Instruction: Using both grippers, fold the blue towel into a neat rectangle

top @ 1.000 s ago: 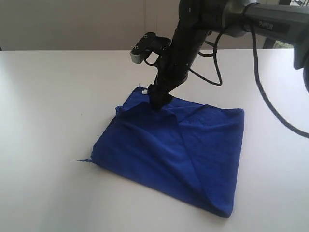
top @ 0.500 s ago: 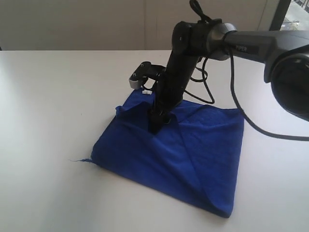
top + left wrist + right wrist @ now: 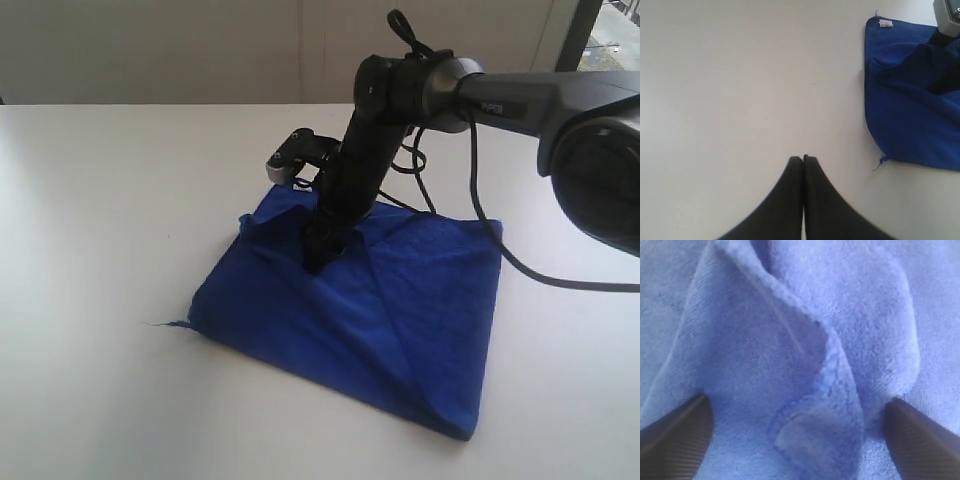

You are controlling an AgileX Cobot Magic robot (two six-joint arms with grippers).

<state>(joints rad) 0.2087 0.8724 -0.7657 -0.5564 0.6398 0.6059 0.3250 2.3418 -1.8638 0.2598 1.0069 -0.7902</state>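
Towel (image 3: 740,340) ridge rises between the right gripper's (image 3: 796,407) spread fingers (image 3: 675,440).

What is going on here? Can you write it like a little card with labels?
Table: white
Towel: blue towel, folded over, lying on the table, wrinkled
Tag: small white tag at one corner of the towel
Right fingers: wide open, down at the towel, one on each side of a raised fold
Left fingers: shut, holding nothing, over bare table beside the towel
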